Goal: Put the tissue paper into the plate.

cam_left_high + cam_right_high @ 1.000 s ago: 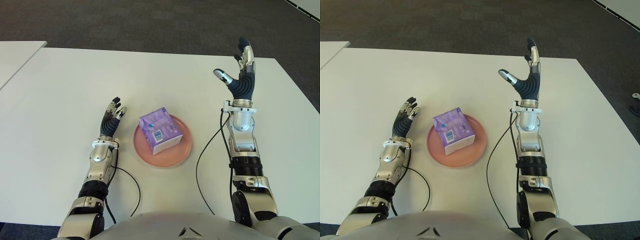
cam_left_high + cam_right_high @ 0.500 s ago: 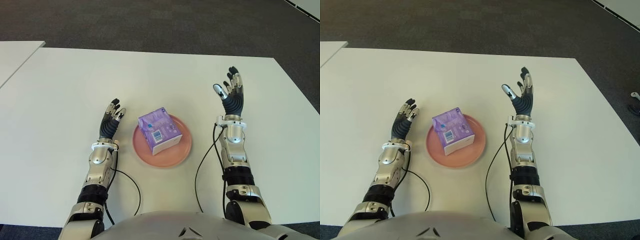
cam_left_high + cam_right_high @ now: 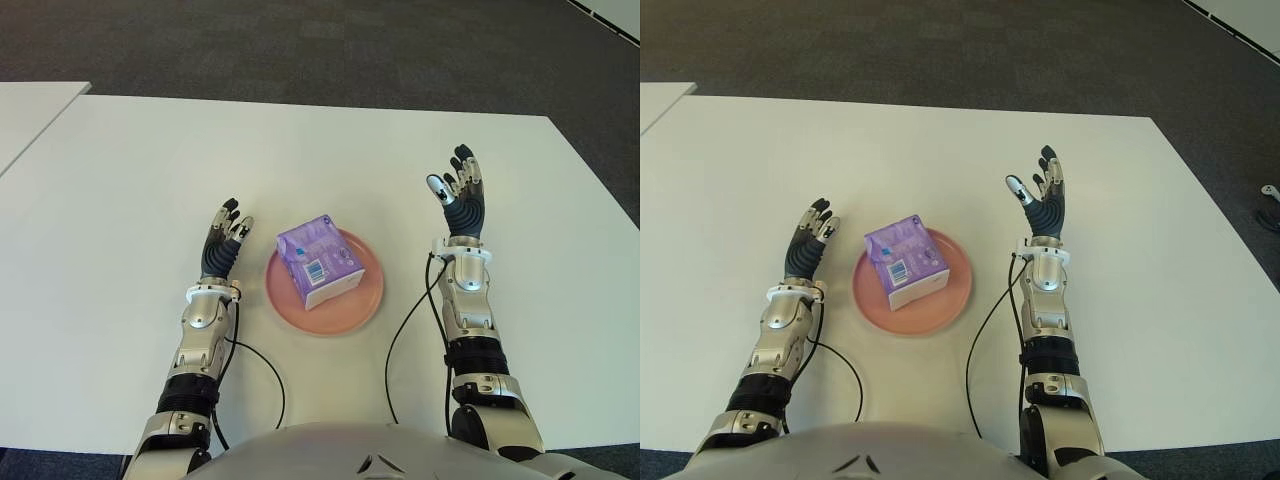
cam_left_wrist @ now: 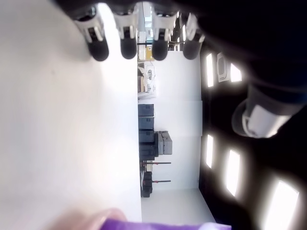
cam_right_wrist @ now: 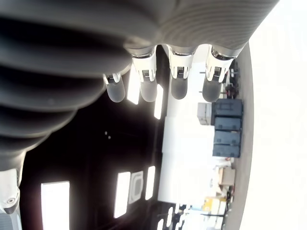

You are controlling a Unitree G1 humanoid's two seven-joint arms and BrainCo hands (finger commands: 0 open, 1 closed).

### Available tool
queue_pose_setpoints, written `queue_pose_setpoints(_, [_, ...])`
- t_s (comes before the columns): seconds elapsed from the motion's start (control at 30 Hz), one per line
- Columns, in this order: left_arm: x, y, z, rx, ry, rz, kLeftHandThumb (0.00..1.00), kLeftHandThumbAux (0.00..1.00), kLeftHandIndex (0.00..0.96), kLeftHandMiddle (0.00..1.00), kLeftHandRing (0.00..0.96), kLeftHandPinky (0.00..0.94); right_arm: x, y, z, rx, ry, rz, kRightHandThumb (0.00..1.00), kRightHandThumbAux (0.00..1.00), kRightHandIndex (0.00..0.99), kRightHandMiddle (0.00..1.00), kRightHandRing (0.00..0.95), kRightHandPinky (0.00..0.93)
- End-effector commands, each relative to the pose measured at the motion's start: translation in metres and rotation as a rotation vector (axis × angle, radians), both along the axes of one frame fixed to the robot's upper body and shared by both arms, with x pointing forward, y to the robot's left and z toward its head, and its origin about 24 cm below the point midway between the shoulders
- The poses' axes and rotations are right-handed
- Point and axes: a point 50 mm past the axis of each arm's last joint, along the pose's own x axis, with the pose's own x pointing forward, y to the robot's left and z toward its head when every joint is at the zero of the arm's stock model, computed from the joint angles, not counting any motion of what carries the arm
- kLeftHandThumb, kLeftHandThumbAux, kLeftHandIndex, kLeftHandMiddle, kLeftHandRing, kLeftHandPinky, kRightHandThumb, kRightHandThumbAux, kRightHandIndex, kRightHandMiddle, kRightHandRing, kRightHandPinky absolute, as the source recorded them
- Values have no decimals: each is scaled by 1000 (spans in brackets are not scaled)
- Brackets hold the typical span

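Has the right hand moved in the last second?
Yes. The right hand has come down toward the table top, fingers open.

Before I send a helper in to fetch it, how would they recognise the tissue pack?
On the white table, between the robot's left hand and right hand, both open, lies a round pink plate. The tissue pack sits on it: a purple block, the only thing on the plate.

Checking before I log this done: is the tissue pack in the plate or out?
In: the purple tissue pack sits on the pink plate, neither open hand touching it.
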Motion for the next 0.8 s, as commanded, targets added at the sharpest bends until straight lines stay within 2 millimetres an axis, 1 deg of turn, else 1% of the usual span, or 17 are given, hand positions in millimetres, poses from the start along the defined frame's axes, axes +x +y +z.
queue_pose_setpoints(0.03, [-6, -1, -7, 5, 54, 8, 0, 515, 0, 0, 0, 0, -2, -3, -5, 17, 28, -10, 0, 519, 0, 0, 0, 0])
queue_pose_setpoints(0.4, [-4, 1, 1, 40, 37, -4, 0, 503, 0, 0, 0, 0, -3, -3, -5, 17, 27, -9, 0, 519, 0, 0, 0, 0])
queue_pose_setpoints(0.8, [-5, 1, 3, 58, 39, -1, 0, 485, 0, 0, 0, 0, -6, -3, -4, 17, 25, -9, 0, 519, 0, 0, 0, 0])
